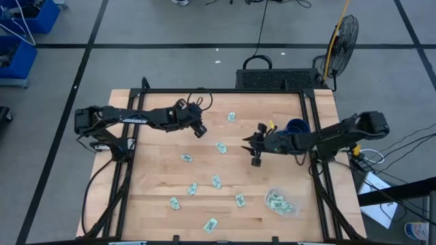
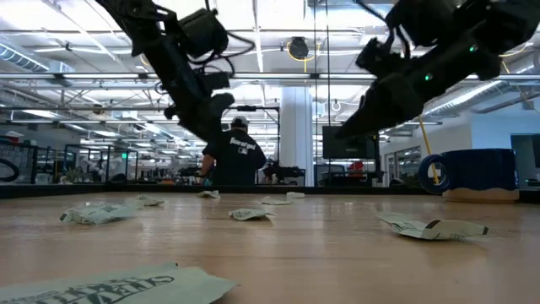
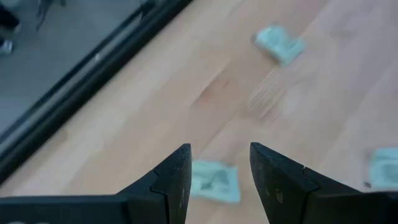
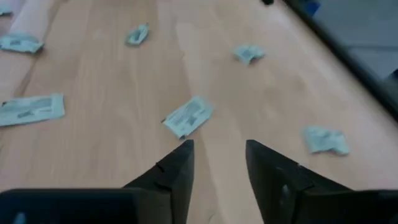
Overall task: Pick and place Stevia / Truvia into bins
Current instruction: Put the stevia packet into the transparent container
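Stevia / Truvia sachets, overall: most lie loose on the wooden table [image 1: 157, 204]; only a small heap sits in the clear bin [image 1: 280, 202] at the table's near right corner. By this count the task is judged early, with most of the work left.
Table: sachets are spread across its middle and near half, well apart from one another.
Bin: shallow and see-through, holding a few pale green and white sachets [image 1: 276, 200]; it is well apart from both grippers.
Dark blue mug [image 1: 297, 126]: stands at the far right of the table, beside the right arm; no sachet shows in it.
Loose sachets, high view: about nine are countable, among them one near the far edge [image 1: 231, 116], one at centre [image 1: 221, 147] and one at the near edge [image 1: 210, 224].
Left gripper [image 1: 199, 131]: hangs above the far left part of the table, fingers spread and empty; in its wrist view a sachet [image 3: 214, 182] lies on the wood below the gap between its fingers [image 3: 174, 180], not touched.
Right gripper [image 1: 253, 146]: hangs above the table's right centre, fingers apart with nothing between them; in its wrist view a sachet [image 4: 188, 116] lies just ahead of the fingertips [image 4: 180, 163], apart from them.
Next step, as judged: either gripper must descend onto a nearby sachet before closing.
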Available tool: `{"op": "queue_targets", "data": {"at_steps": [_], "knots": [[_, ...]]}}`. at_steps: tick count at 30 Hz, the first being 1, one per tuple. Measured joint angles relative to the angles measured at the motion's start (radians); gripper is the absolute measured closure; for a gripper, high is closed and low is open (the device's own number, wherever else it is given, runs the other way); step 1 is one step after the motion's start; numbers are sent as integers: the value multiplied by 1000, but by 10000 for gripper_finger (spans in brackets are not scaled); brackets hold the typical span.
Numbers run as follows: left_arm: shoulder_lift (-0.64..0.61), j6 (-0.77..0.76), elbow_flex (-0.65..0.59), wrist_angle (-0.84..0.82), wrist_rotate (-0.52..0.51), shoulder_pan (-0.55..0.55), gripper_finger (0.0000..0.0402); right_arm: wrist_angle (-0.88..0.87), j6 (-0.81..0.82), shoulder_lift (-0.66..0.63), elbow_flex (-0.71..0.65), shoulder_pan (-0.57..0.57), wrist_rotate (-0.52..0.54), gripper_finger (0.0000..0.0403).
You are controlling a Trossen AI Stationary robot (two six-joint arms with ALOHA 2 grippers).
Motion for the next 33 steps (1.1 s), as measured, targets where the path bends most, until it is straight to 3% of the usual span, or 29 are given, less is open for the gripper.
{"op": "queue_targets", "data": {"at_steps": [4, 8, 14, 19, 22, 28, 33], "knots": [[59, -17, 0, -6, 22, 8, 231, 7, 8, 53, 0, -38, -19, 243], [137, 68, 0, 18, 42, -1, 231, 21, 6, 91, 0, -60, -19, 239], [245, 129, 0, 21, -56, -9, 231, 80, -30, 119, 0, -68, -20, 242], [294, 87, 2, 47, -57, 13, 235, 93, -53, 119, 0, -68, -21, 242], [305, 58, 4, 55, -24, 27, 264, 105, -53, 119, 0, -68, -21, 242], [271, 25, -1, 54, 50, 22, 386, 114, -53, 119, 0, -68, -21, 243], [172, 24, 1, 103, 164, -26, 396, 112, -46, 119, 0, -68, -21, 243]]}}
